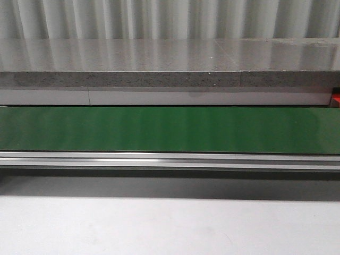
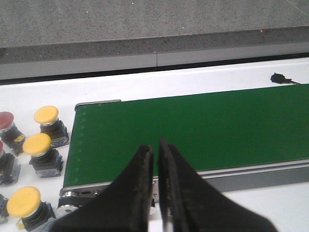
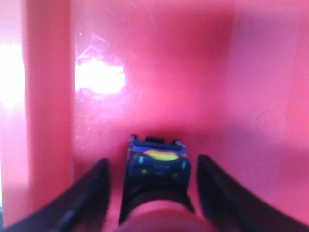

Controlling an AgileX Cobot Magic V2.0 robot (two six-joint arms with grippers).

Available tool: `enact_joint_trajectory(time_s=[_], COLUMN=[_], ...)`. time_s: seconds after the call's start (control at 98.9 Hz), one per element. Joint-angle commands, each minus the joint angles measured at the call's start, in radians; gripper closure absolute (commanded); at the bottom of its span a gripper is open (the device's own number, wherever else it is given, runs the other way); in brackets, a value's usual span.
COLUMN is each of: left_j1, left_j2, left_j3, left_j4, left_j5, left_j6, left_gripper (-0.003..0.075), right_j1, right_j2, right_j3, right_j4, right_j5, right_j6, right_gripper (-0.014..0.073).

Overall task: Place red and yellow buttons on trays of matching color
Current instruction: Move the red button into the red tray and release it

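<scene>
- Neither tool shows in the front view; I see only the green conveyor belt running across the middle of the frame, bare, with the grey counter behind it and a sliver of red at the far right edge.
- Left wrist view: my left tool sits at the bottom centre with its two dark fingers pressed nearly together and nothing between them, so I read it as closed and empty. It hangs over the near edge of the belt, which I judge is a waiting pose.
- At the left edge of that frame the supply stands on the white counter: three yellow buttons and at least two red buttons, all upright beside the belt's end, none yet sorted.
- Right wrist view: my right tool is spread wide, fingers clear on both sides of a button resting between them on the red tray floor.
- Its cap looks reddish but is blurred; I judge this a release into the matching tray.
</scene>
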Motion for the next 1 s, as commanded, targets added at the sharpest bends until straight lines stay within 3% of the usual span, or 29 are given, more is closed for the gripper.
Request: enact_joint_trajectory(time_s=[0.0,0.222,0.313,0.384,0.576,0.677,0.991], left_j1=[-0.003,-0.003,-0.003,-0.003,-0.003,-0.003,-0.003], left_j2=[0.004,0.004,0.004,0.004,0.004,0.004,0.004], left_j3=[-0.027,-0.027,-0.027,-0.027,-0.027,-0.027,-0.027], left_j4=[-0.013,-0.013,-0.013,-0.013,-0.013,-0.013,-0.013], left_j5=[-0.08,-0.08,-0.08,-0.08,-0.08,-0.08,-0.08], left_j6=[-0.002,-0.002,-0.002,-0.002,-0.002,-0.002,-0.002], left_gripper=[0.0726,0.0726,0.0726,0.0726,0.0726,0.0726,0.0726], right_j1=[-0.008,-0.008,-0.008,-0.004,0.037,0.073,0.22], right_j2=[-0.065,-0.095,-0.139,-0.19,-0.35,-0.433,-0.687], right_j3=[-0.032,-0.032,-0.019,0.011,0.134,0.202,0.465], right_j4=[-0.002,0.012,0.037,0.056,0.066,0.066,0.071], right_j5=[-0.03,-0.04,-0.059,-0.095,-0.151,-0.158,-0.19], right_j6=[-0.01,-0.007,-0.006,-0.006,-0.006,-0.006,0.126], right_gripper=[0.0058,0.0045,0.0087,0.0181,0.0536,0.0667,0.0661])
